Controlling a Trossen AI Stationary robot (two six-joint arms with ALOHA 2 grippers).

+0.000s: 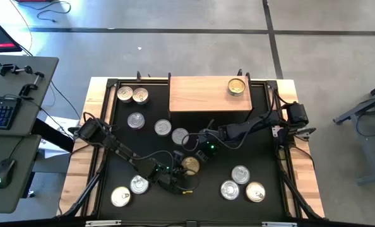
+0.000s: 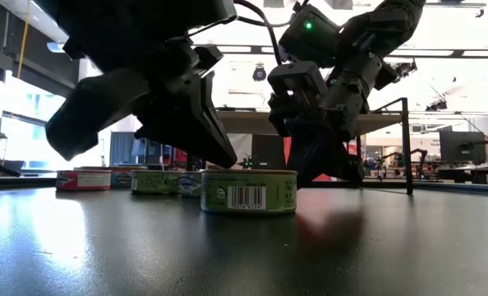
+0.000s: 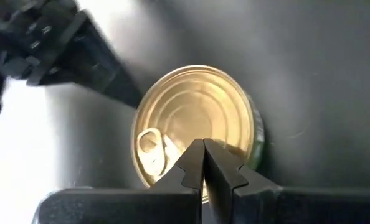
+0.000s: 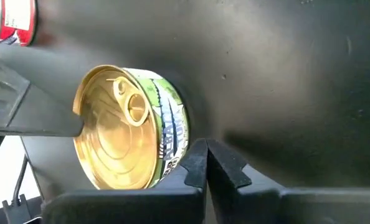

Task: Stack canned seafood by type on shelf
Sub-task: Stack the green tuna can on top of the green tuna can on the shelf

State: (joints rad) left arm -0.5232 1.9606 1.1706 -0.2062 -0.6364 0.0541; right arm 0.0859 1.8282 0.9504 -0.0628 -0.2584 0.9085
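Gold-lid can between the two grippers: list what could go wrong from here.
1. Both the left gripper and right gripper are shut beside the gold-lid can; shut fingers might shove it rather than grasp it.
2. The two arms crowd the same can, so they may collide.
3. A silver can lies close by on the mat and could get knocked.

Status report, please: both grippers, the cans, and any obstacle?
Left gripper and right gripper shut, holding nothing, both beside the gold-lid can mid-table. One can on the shelf, the others on the mat. Each arm crowds the other.
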